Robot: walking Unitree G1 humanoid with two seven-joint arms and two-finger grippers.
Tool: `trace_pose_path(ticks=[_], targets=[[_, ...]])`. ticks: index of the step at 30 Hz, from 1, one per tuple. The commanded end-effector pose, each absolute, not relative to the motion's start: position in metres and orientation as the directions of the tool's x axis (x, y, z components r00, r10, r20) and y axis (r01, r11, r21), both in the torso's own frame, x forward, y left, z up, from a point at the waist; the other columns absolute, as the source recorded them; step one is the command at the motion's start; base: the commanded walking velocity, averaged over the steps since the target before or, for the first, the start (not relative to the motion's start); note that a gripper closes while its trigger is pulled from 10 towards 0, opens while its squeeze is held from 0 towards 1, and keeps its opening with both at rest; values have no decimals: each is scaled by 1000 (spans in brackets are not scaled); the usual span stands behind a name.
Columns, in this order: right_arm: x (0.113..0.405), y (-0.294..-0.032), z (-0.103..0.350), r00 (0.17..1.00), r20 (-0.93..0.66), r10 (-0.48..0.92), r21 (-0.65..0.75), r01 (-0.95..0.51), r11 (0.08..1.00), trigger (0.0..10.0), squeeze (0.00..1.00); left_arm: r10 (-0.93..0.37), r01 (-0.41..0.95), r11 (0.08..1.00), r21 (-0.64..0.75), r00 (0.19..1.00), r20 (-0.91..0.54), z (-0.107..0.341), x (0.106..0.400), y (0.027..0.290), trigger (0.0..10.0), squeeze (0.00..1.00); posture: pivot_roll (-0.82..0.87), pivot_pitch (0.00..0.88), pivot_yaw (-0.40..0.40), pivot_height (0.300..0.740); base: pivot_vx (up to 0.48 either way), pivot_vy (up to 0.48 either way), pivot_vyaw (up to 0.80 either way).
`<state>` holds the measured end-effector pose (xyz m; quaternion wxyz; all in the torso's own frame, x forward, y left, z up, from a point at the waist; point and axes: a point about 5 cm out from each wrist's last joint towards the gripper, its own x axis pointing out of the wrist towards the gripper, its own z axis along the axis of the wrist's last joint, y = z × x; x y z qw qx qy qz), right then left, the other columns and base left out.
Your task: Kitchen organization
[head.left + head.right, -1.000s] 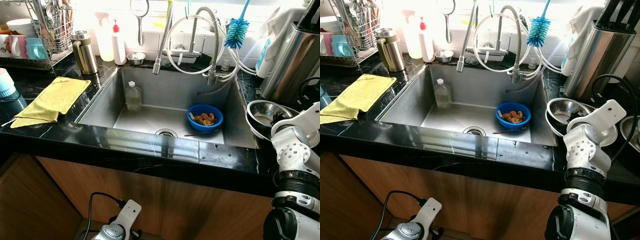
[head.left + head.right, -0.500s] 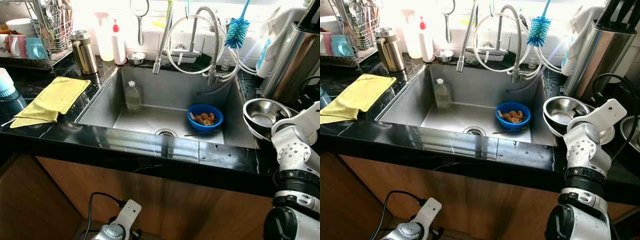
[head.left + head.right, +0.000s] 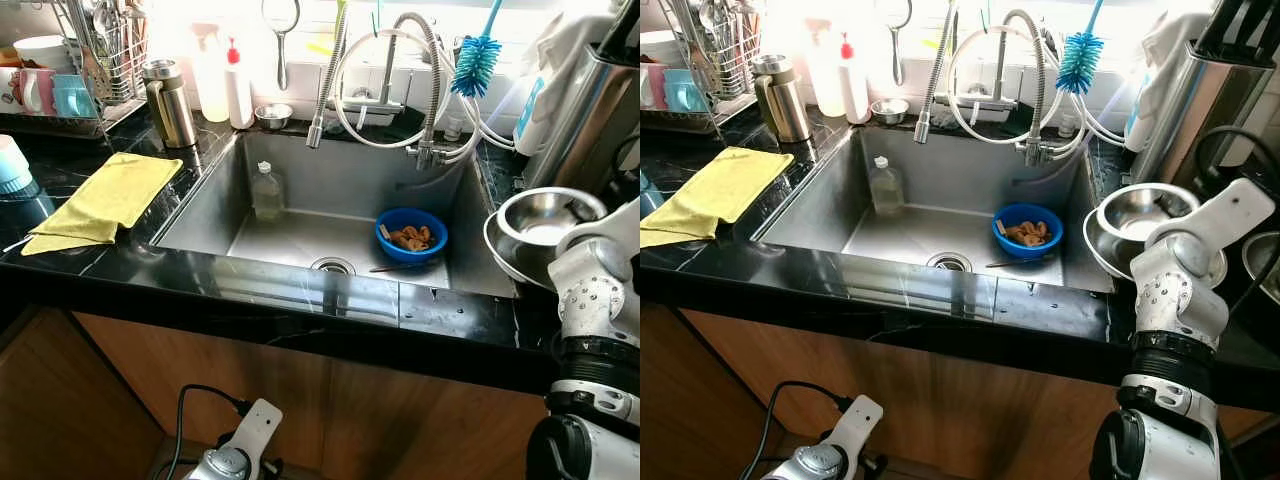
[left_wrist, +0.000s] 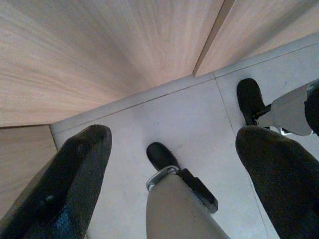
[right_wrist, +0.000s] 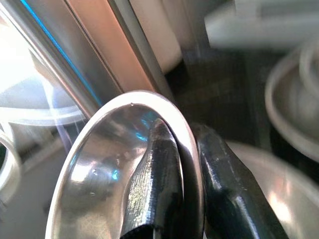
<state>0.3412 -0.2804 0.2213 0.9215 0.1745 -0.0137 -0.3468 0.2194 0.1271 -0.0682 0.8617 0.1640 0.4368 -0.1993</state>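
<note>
My right gripper [image 5: 187,164] is shut on the rim of a small steel bowl [image 3: 548,210], one finger inside it and one outside. I hold that bowl lifted a little above a larger steel bowl [image 3: 508,252] on the black counter to the right of the sink [image 3: 300,185]. In the sink sit a blue bowl [image 3: 411,233] with food scraps, a utensil [image 3: 390,267] beside it and a clear bottle [image 3: 266,192]. My left gripper [image 4: 169,164] hangs open low by the cabinet, over the floor.
A yellow cloth [image 3: 105,198] lies on the counter left of the sink. A dish rack [image 3: 70,75] with mugs, a gold canister [image 3: 168,102] and soap bottles [image 3: 225,82] stand behind. Hoses and a blue brush [image 3: 474,62] hang over the sink. A steel knife holder [image 3: 590,115] stands at the right.
My right gripper has raised the small steel bowl off the larger one and moved it straight up. The left arm has not moved.
</note>
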Motion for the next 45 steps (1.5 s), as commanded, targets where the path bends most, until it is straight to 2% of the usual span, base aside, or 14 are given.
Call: trace_pose_path(ticks=[1, 2, 4, 5, 6, 7, 8, 10, 11, 14, 20, 31, 38, 45], targets=[[339, -274, 244, 764, 10, -645, 297, 614, 732, 0, 0, -202, 487, 866, 110, 543, -815, -67, 222, 127, 10000, 0, 21, 6, -50, 736, 0, 0, 0], [339, -274, 244, 764, 10, -645, 297, 614, 732, 0, 0, -202, 487, 866, 110, 543, -815, -67, 222, 127, 10000, 0, 21, 6, -50, 736, 0, 0, 0], [339, -267, 252, 775, 59, -629, 278, 593, 756, 745, 0, -204, 488, 866, 109, 544, -814, -67, 222, 127, 10000, 0, 25, 5, -52, 736, 0, 0, 0], [340, -264, 254, 786, 74, -614, 257, 580, 773, 5765, 0, -204, 487, 866, 109, 545, -814, -67, 222, 127, 10000, 0, 25, 5, -52, 736, 0, 0, 0], [340, -264, 254, 786, 74, -614, 257, 580, 773, 5765, 0, -204, 487, 866, 109, 545, -814, -67, 222, 127, 10000, 0, 25, 5, -52, 736, 0, 0, 0], [343, -256, 258, 815, 106, -570, 234, 536, 811, 10000, 0, -204, 486, 867, 109, 546, -813, -67, 222, 127, 10000, 0, 26, 5, -54, 736, 0, 0, 0], [348, -241, 260, 875, 135, -465, 237, 427, 873, 10000, 0, -202, 484, 868, 111, 548, -812, -66, 222, 127, 10000, 0, 27, 6, -54, 736, 0, 0, 0], [349, -235, 260, 893, 144, -427, 239, 388, 890, 10000, 0, -202, 484, 868, 111, 548, -812, -66, 222, 127, 10000, 0, 27, 6, -54, 736, 0, 0, 0], [353, -220, 256, 940, 140, -312, 204, 281, 938, 10000, 0, -201, 483, 869, 112, 549, -811, -66, 222, 127, 10000, 0, 27, 4, -54, 736, 0, 0, 0], [356, -198, 244, 982, 89, -166, 67, 161, 985, 10000, 0, -201, 483, 869, 112, 549, -811, -67, 222, 127, 10000, 0, 30, 2, -55, 736, 0, 0, 0], [357, -189, 230, 997, 16, -80, 0, 80, 997, 10000, 0, -205, 488, 866, 110, 547, -811, -67, 222, 125, 10000, 0, 27, 0, -53, 736, 0, 0, 0], [356, -203, 181, 984, -158, -80, -112, 63, 992, 10000, 0, -215, 497, 862, 105, 544, -811, -67, 221, 122, 10000, 0, 30, 0, -54, 736, 0, 0, 0], [357, -203, 168, 981, -193, -22, -125, -2, 992, 10000, 0, -217, 496, 862, 103, 546, -809, -66, 222, 121, 10000, 0, 33, 0, -58, 736, 0, 0, 0], [357, -220, 167, 974, -197, -109, -171, 75, 982, 10000, 0, -214, 484, 869, 102, 554, -805, -65, 224, 122, 10000, 0, 31, 0, -60, 736, 0, 0, 0]])
